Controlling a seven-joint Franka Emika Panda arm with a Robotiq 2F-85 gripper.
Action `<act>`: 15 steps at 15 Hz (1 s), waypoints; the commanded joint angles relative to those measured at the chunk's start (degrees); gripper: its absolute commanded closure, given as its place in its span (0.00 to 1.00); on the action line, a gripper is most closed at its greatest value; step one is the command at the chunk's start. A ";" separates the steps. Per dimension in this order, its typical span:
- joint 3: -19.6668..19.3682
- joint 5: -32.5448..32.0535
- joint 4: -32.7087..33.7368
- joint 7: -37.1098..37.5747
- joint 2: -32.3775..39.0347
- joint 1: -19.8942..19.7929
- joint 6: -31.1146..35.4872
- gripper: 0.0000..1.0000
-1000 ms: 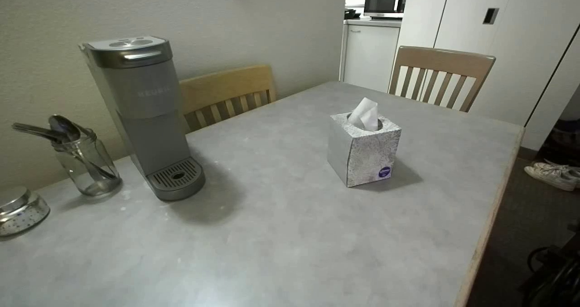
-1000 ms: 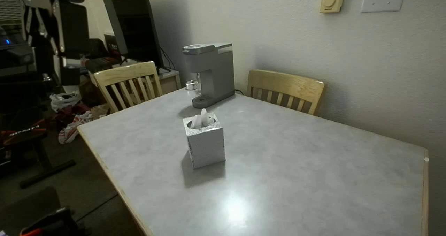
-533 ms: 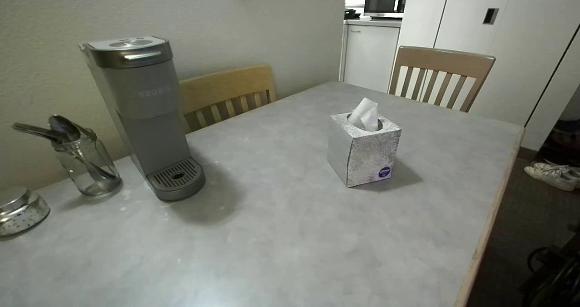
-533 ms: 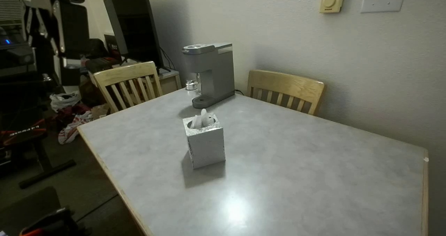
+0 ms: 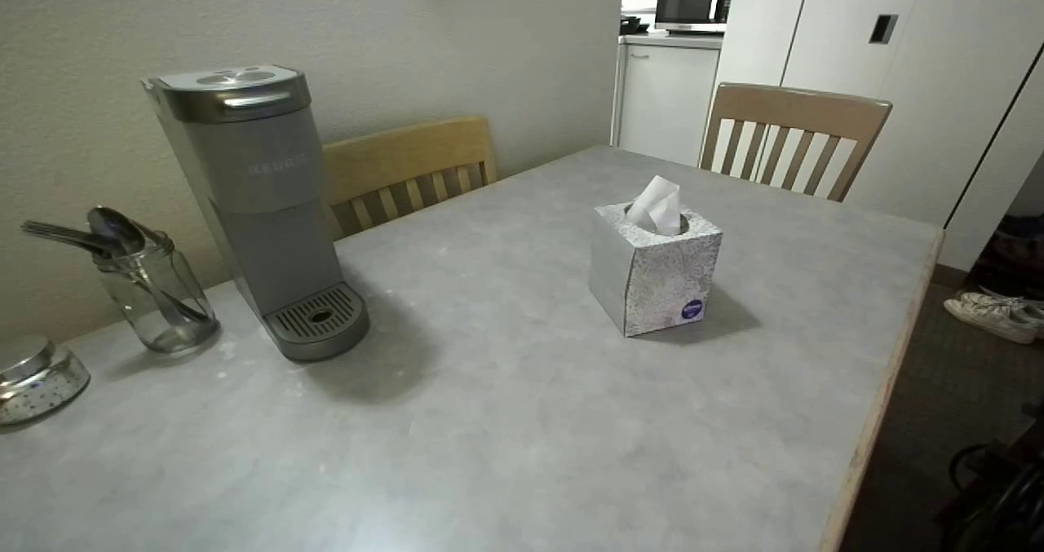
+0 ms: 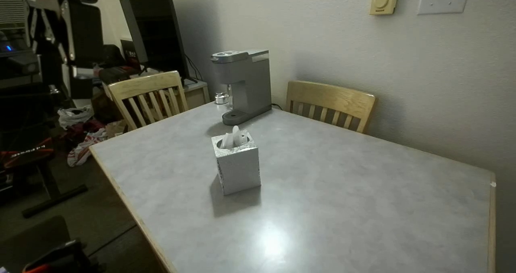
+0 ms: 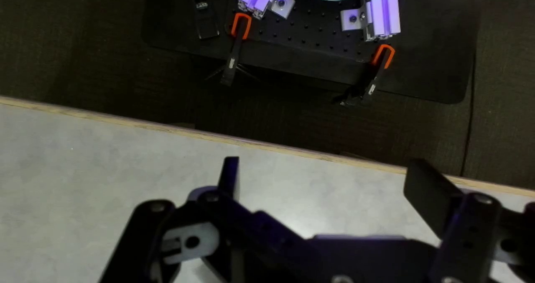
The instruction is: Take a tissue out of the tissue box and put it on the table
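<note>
The gripper [image 7: 328, 175] points downward, spread wide.

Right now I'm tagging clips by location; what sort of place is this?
Probably a home's dining area or kitchenette: a table with wooden chairs beside it, a coffee maker on top, and a microwave beyond.

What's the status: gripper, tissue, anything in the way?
Gripper open, holding nothing. Tissue poking up from tissue box, not yet pulled. Coffee maker stands apart, probably not in the way.
</note>
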 commanded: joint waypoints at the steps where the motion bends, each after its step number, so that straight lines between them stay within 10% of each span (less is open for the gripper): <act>1: 0.29 0.22 0.24 -0.34 0.41 -0.32 0.15 0.00; 15: 0.41 0.97 0.57 -1.13 3.14 0.31 7.81 0.00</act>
